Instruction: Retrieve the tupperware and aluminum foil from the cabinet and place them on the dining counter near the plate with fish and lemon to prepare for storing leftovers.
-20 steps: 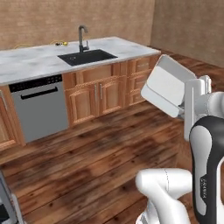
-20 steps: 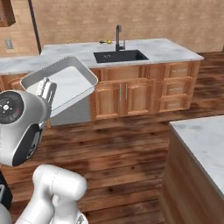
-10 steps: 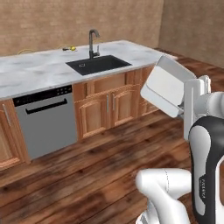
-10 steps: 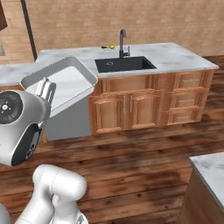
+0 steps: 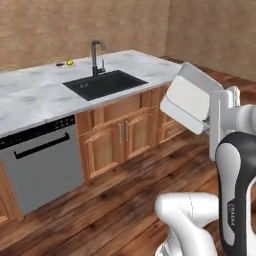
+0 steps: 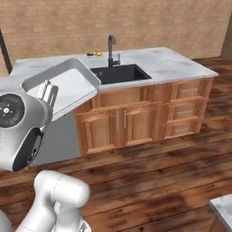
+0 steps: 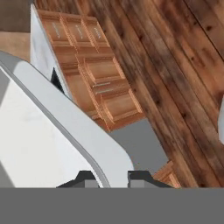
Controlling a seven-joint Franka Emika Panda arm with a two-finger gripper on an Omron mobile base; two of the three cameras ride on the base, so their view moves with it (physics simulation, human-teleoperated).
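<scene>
Holding the tub [image 5: 187, 99] aloft by its rim, pincer [image 7: 107, 177] clamped on it, above wooden floor [image 5: 115, 200] before the bench [image 6: 176, 63]. Tub tilted, nothing inside. "FRANKA" reads on my arm [image 5: 232, 210]. Black sink [image 6: 118, 73] set in bench.

The tupperware [image 5: 188, 97] looks like smooth, matt pale grey-white plastic. The tabletop [image 5: 40, 92] is polished white-grey veined marble, with a matt black sink [image 5: 105, 83] inset and a dark metal faucet [image 5: 96, 56] at its 12 o'clock edge. Its cupboards [image 6: 136, 122] are warm, grained wood with slim metal handles; the dishwasher [image 5: 42, 167] front is flat grey. The floor [image 6: 158, 176] is dark, streaky planked wood.
</scene>
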